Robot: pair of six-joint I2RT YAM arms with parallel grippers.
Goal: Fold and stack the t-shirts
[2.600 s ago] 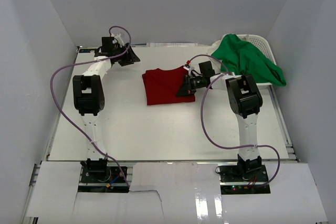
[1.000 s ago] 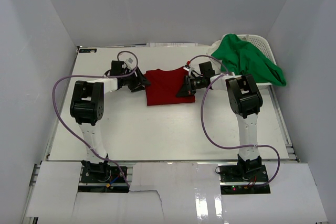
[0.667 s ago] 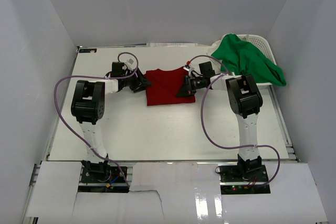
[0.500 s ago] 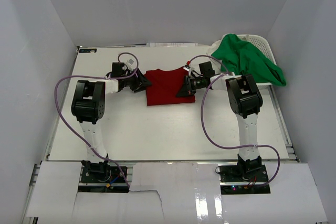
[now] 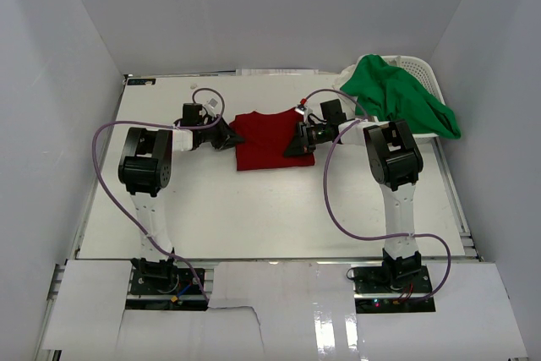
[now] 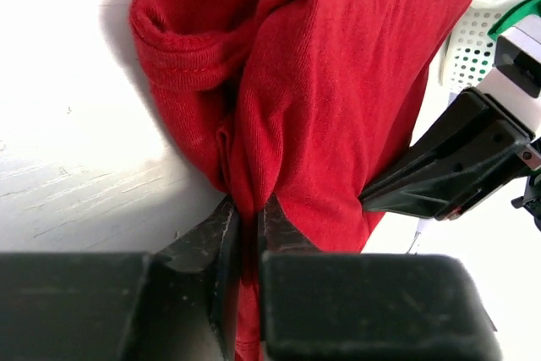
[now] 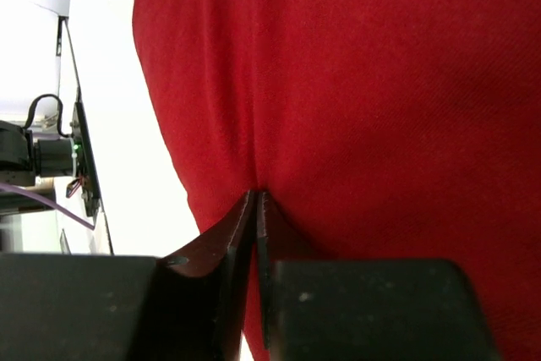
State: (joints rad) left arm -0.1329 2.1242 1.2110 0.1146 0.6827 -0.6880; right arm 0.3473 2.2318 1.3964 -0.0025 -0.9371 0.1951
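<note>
The deep red t-shirt [image 5: 266, 137] lies folded on the white table, mid-back. My left gripper [image 5: 228, 136] is at its left edge, shut on a pinched fold of the red cloth [image 6: 338, 99]. My right gripper [image 5: 297, 141] is at its right edge, shut on the red cloth too [image 7: 363, 82]. The bright green t-shirt [image 5: 397, 99] is draped in a heap over the white slotted basket [image 5: 420, 65] at the back right, apart from both grippers.
The white table [image 5: 254, 209] ends at a raised edge on each side, with white walls around it. Purple cables loop from both arms. The right gripper's black fingers [image 6: 456, 166] show in the left wrist view, beyond the red cloth.
My left arm swung from the table's back left corner to the red shirt's left edge and shut on the cloth. My right gripper stayed on the shirt's right edge.
</note>
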